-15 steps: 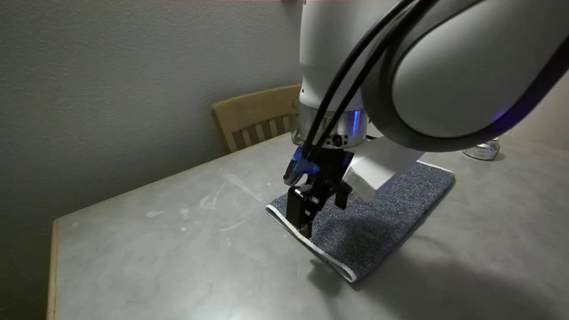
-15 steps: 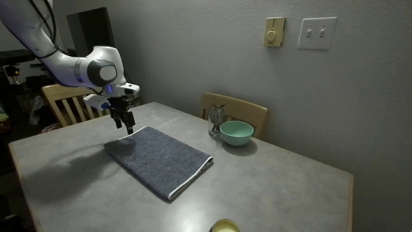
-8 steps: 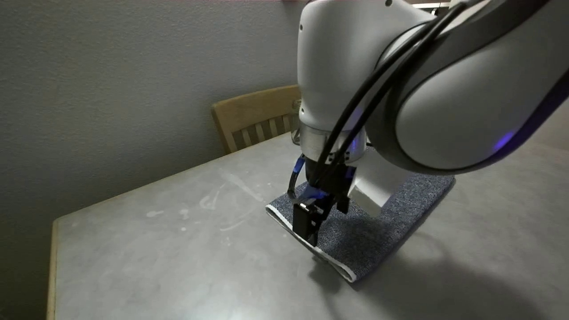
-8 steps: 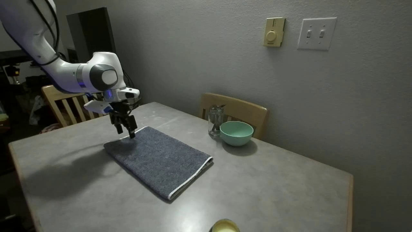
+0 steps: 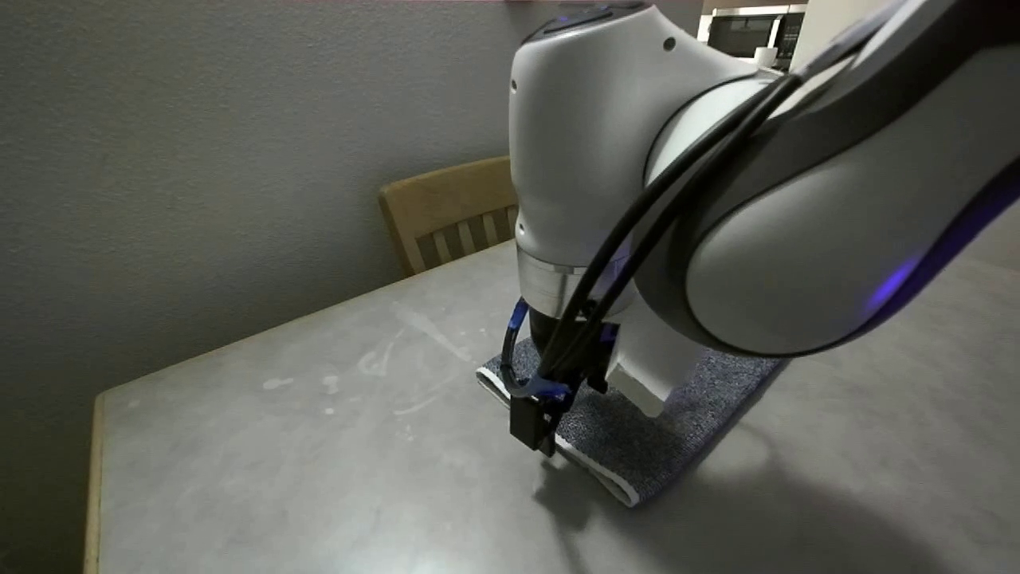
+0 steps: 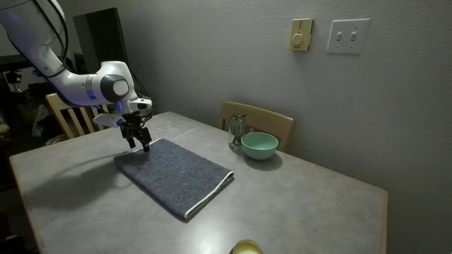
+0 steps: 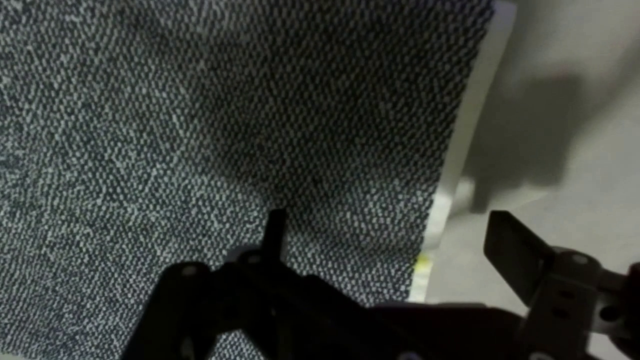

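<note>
As your black two-fingered gripper (image 7: 389,220) hung low at one end of the folded blue-grey woven towel (image 6: 176,173), its jaws stood wide apart. You had one finger (image 7: 274,234) over the cloth and the other out past the towel's white bound edge (image 7: 472,110), above the pale grey tabletop (image 6: 310,211). That edge ran between your two fingers in the wrist view, and it bore a small yellow mark (image 7: 423,261). Your towel lay flat on the table, folded into a neat rectangle, with a dark shadow (image 7: 340,120) across the end beneath you.

Well apart from your gripper, in an exterior view, you had a clear glass jar (image 6: 236,132) standing just beside a round mint-green bowl (image 6: 259,147). Slim dark items stood in the jar, perhaps utensils, though they were too small to name surely. You could see the bowl's green inner wall. Behind both rose a light wooden chair (image 6: 268,113). Along the bottom border, a round yellow-topped object (image 6: 247,247) showed only in part.
</note>
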You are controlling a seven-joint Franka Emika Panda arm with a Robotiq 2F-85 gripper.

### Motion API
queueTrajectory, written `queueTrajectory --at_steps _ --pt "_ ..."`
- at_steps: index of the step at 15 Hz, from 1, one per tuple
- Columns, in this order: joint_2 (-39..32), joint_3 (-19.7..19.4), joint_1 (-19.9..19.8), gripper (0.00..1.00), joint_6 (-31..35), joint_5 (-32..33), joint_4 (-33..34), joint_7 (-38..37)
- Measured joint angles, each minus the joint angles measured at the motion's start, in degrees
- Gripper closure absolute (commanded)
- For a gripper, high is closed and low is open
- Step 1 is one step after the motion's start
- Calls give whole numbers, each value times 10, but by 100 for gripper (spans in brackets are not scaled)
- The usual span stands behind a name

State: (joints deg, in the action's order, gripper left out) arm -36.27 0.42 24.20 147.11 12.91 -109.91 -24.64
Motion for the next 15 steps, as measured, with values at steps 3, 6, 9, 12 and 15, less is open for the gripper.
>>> queueTrajectory --at_steps 3,6,9,12,15 --pt "-4 -29 20 0 6 35 9 -17" --pt "-7 -41 30 0 17 46 12 -29" --pt "-8 -41 33 0 19 38 12 -63" --pt "-8 -47 40 0 21 33 12 -133" --pt "-8 -60 49 0 21 34 12 -203"
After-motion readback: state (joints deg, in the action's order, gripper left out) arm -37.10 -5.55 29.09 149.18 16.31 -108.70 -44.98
